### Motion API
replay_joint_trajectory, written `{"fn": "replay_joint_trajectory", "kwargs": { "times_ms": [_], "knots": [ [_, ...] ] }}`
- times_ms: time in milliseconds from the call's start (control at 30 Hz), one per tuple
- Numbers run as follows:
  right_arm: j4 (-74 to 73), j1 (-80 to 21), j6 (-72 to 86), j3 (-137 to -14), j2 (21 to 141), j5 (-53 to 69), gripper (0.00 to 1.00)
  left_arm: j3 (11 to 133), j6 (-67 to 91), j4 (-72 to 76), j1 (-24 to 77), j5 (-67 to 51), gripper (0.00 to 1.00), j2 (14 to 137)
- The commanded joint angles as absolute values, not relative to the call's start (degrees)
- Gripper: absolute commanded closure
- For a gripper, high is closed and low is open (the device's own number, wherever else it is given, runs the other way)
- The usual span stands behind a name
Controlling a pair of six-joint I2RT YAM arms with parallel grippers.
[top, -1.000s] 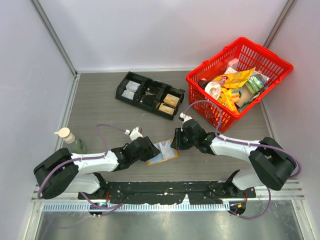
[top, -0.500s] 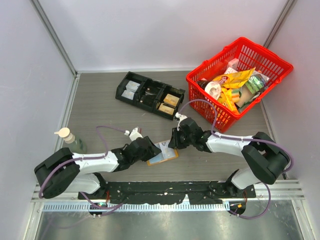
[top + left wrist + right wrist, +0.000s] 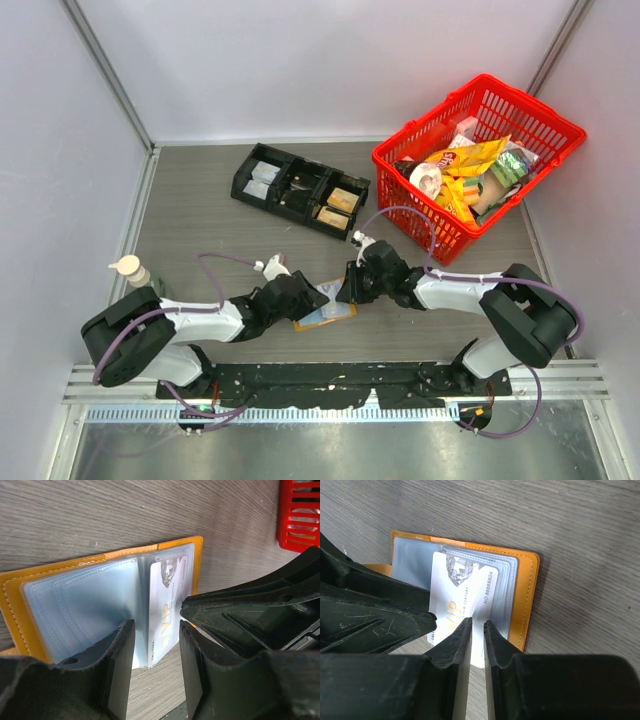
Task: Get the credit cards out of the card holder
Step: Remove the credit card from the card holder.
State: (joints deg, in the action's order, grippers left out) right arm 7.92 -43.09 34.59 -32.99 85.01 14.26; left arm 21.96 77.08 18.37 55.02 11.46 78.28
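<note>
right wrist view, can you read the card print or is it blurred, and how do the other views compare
Right wrist view: print on the card is sharp, and the card holder throws a soft shadow to its right. Left wrist view: print readable but softer, plastic sleeves hazy, left pincer fingers dark. Top external view: even light, print too small to read.

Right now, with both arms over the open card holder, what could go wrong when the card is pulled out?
1. The right jaws are nearly closed at the lower edge of the white VIP card, beside the clear sleeves; they may pinch a sleeve too and drag the card holder.
2. The left jaws stand open over the holder, not clamped, so it may slide.
3. The two arms' fingers nearly touch; they could collide.
</note>
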Motion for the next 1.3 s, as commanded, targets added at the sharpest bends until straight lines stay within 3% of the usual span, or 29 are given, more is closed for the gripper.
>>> {"fn": "replay_joint_trajectory", "kwargs": {
  "times_ms": [0, 567, 633, 767, 1167, 1233, 1267],
  "knots": [
    [9.5, -43.2, 35.9, -31.9, 86.0, 14.9, 0.79, 22.9, 77.5, 20.1, 55.1, 9.4, 0.56, 79.8],
    [9.9, -43.1, 36.2, -31.7, 86.6, 14.5, 0.79, 26.1, 72.7, 20.6, 55.2, 6.9, 0.6, 76.9],
    [9.8, -43.0, 36.2, -31.7, 86.7, 14.5, 0.8, 25.5, 73.0, 22.4, 55.2, 6.5, 0.62, 77.3],
    [10.5, -42.6, 36.6, -31.4, 87.2, 14.9, 0.8, 23.6, 73.1, 25.9, 55.2, 6.7, 0.76, 77.4],
    [11.8, -42.0, 37.4, -30.4, 88.0, 15.7, 0.8, 20.2, 75.0, 37.6, 55.2, 5.5, 0.74, 82.6],
    [11.8, -41.7, 37.4, -30.1, 87.9, 15.7, 0.8, 20.0, 75.1, 37.5, 55.2, 5.4, 0.77, 82.4],
    [11.8, -41.7, 37.5, -30.0, 87.9, 15.6, 0.8, 19.9, 75.1, 37.1, 55.1, 5.7, 0.83, 82.0]
  ]
}}
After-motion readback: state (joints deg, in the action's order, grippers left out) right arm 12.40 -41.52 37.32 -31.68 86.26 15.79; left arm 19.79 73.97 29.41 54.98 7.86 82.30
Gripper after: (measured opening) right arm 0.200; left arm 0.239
